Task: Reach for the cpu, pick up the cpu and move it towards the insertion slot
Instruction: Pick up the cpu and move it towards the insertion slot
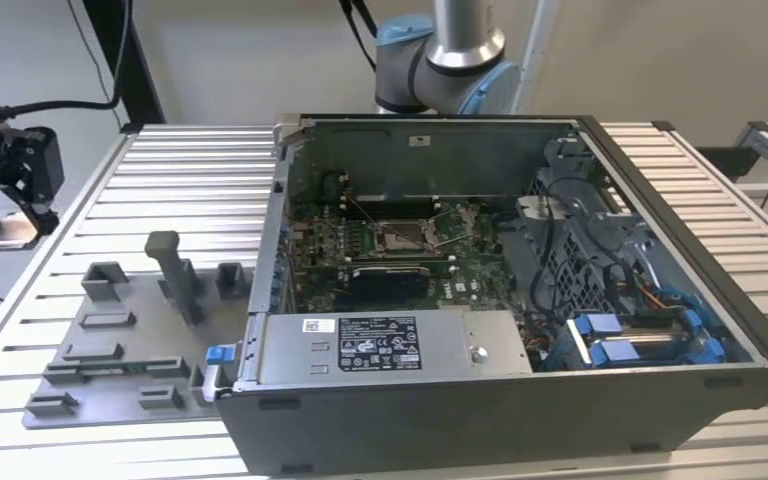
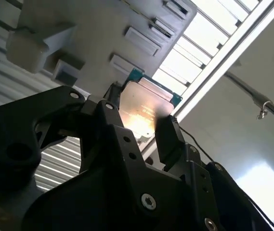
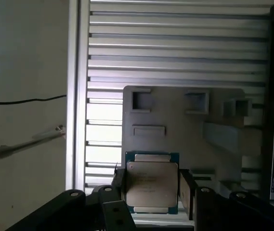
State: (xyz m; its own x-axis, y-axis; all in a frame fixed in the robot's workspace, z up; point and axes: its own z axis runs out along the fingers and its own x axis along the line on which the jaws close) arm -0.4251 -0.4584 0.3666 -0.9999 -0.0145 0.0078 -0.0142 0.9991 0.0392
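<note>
While the gripper [image 1: 11, 222] hangs at the exterior view's left, just off the edge of the slatted metal surface [image 1: 197, 170], its two black fingers [image 3: 185, 190] are closed most of the way onto the cpu [image 3: 152, 185], pressing against two opposite edges of the chip. Both wrist views show the cpu clamped flat between the fingers, its pale silver lid facing the cameras with a narrow blue-green board rim showing around it. In the second wrist view the lid [image 2: 144, 108] catches a warm glare near one finger [image 2: 168, 139]. The chip is lifted clear of everything beneath it. In the first wrist view the grey plastic tray [image 3: 189, 120], with its raised blocks and shallow pockets, lies on the surface beyond the chip. In the exterior view the tray [image 1: 117, 340] sits between the gripper and the open computer case [image 1: 491, 420], nearer the case. The insertion slot [image 1: 404, 237], a small square socket with a shiny metal frame, lies on the green board inside the case, well apart from the gripper and toward the exterior view's right of it. A silver power supply box [image 1: 384, 345] with a label sits just in front of the board, and bundles of cables and blue clips fill the case's side toward the exterior view's right. The arm's grey and blue base joint [image 1: 438, 60] stands behind the case.
</note>
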